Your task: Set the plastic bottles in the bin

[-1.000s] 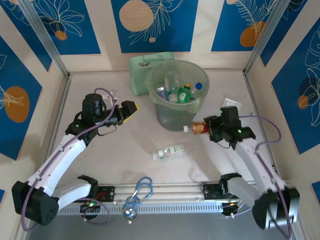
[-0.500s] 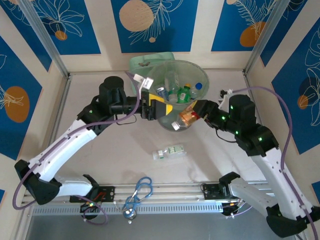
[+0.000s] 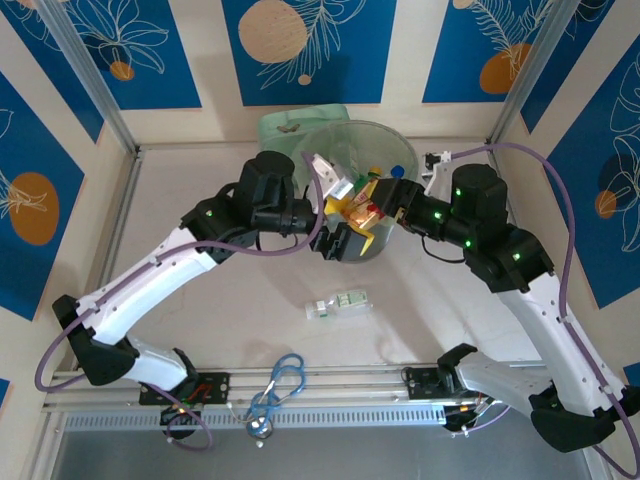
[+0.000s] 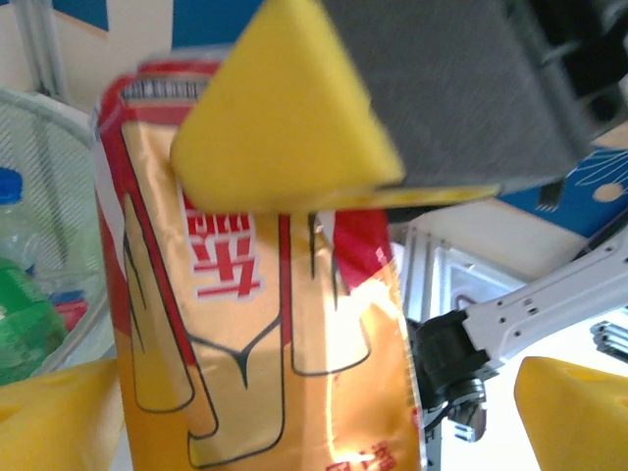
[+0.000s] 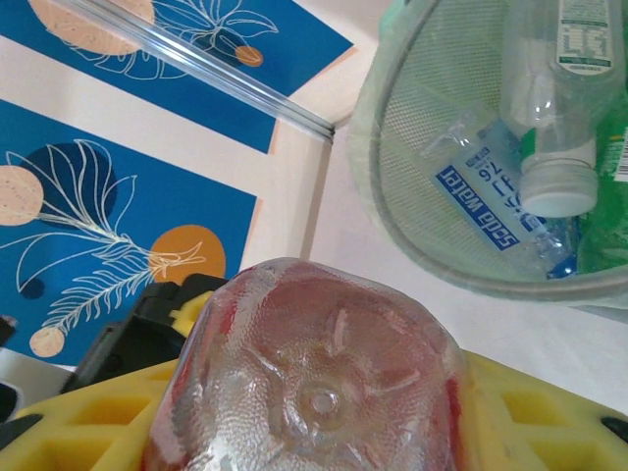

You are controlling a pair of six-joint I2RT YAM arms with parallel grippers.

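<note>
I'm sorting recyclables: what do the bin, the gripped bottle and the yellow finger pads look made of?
Bin: translucent pale-green plastic; its contents show through the open top.
Bottle: clear glossy plastic, with a dimpled moulded base.
Pads: matte yellow, probably foam or soft rubber, with square recesses.

The left hand swings across to the bin's rim and opens wide. The right hand lifts its red-labelled bottle from beside the bin's foot up to the rim, between the left hand's fingers.
</note>
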